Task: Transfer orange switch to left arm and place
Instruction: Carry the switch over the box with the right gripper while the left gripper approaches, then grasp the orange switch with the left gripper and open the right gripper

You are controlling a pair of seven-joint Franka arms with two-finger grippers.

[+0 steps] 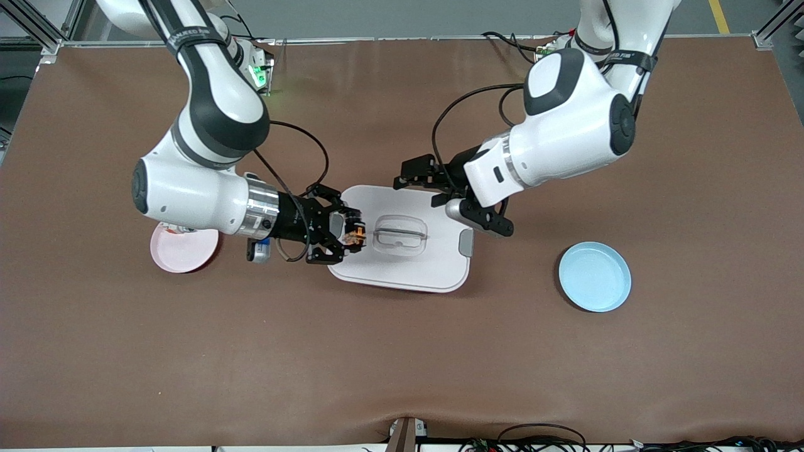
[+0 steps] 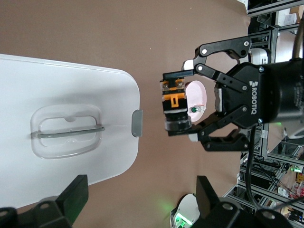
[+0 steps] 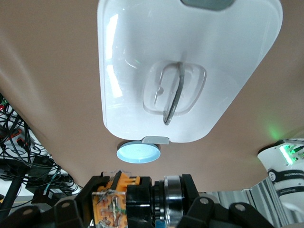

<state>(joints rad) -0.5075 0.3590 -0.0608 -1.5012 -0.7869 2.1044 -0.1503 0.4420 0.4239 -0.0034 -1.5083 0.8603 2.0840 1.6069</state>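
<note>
Between the closed fingers of the right gripper [image 1: 352,233] sits the orange switch [image 1: 357,234], pinched at its two ends and lifted clear of the table; the left wrist view shows its black body, orange band and clear end cap [image 2: 175,106] clamped lengthwise. The gripper hangs over the edge of the box [image 1: 402,242] at the right arm's end of it, above the rim of the white lid. The right arm comes in from its base and reaches high above the table, passing over a pink plate [image 1: 183,248], where a small white part with a green tip [image 2: 195,109] shows in the left wrist view.

The left gripper [image 1: 411,174] has its jaws spread wide with nothing between them, its fingers [image 1: 416,168] over the box's edge that lies farthest from the front camera. From its wrist camera the two black fingertips [image 2: 73,195] show at the bottom of the view.

The box lies flat at the middle of the brown table [image 1: 402,351], its clear recessed handle [image 1: 401,235] on top and a grey clip [image 1: 465,242] on the side toward the left arm's end. A light blue plate [image 1: 595,277] rests on the table, apart from the box, toward the left arm's end and slightly nearer the front camera.
</note>
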